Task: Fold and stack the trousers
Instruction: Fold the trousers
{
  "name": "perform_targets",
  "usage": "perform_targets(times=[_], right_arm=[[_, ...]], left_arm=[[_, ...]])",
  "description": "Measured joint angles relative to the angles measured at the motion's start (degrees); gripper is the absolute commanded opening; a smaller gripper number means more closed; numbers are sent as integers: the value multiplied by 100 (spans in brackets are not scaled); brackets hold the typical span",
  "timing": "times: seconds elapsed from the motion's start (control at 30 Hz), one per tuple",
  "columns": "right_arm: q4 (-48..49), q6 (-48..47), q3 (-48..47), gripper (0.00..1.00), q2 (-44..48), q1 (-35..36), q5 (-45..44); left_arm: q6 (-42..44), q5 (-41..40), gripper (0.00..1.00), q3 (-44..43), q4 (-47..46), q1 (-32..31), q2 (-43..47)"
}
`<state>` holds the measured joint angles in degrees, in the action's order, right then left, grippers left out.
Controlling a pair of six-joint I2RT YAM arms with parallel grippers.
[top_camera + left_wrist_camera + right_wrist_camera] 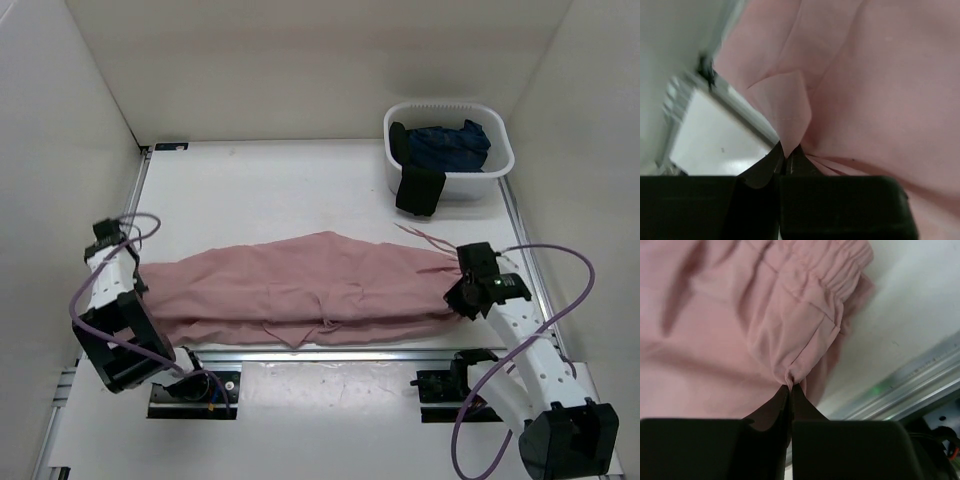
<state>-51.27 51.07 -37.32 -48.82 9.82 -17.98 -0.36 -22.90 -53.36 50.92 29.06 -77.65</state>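
Dusty-pink trousers (320, 285) lie stretched across the near surface (270, 190) between 2 arms. The left tool (787, 155) is pinched shut on a fold at the leg end, and the right tool (790, 389) on a fold beside the gathered waistband (835, 275). The thin, limp fabric should drape and slip, so edge seams look the surest holds.

1. Table (270, 190) — flat white surface, enclosed on three sides by plain white walls (300, 60).
2. Basket (470, 186) — white plastic tub with a ribbed rim, standing at the far right corner of the table, near the right wall.
3. Dark blue garment (450, 148), crumpled inside the basket and filling most of it.
4. Black cloth (419, 190), draped over the basket's near left rim and hanging down its outer wall.
5. Metal rail (330, 354), running along the near table edge; a second rail (515, 225) follows the right edge.
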Motion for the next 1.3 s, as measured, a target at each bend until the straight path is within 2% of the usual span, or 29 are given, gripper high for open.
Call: perform_targets(times=[0.13,0.37,0.63,0.77,0.83,0.97,1.13,1.2,1.23,1.27,1.3], right_arm=[[-46,140,595,0,31,-7,63],[-101,387,756,0,125,-4,275],[-225,332,-754,0,-319,94,496],[-197,321,-855,0,-293,140,706],[-192,321,-848,0,-286,146,776],[-195,337,-568,0,-52,144,828],[-520,372,72,1,308,109,785],[-619,378,238,25,297,83,739],[-658,376,313,40,254,70,656],[-741,361,363,56,181,42,535],[-828,354,382,71,107,20,417]], left_arm=[[15,-155,14,874,-256,560,291],[-9,-81,14,863,-616,933,431],[-105,358,14,-844,-205,881,-72],[-153,643,14,-1746,-87,778,-81],[-164,730,14,-1915,-96,754,-9],[-160,706,14,-1550,-240,835,446],[-129,439,14,66,-481,1600,1073],[-107,323,16,654,-603,1978,1021],[-87,225,21,898,-682,2142,964],[-59,149,38,1086,-780,2282,892],[-22,79,44,1198,-861,2376,824]])
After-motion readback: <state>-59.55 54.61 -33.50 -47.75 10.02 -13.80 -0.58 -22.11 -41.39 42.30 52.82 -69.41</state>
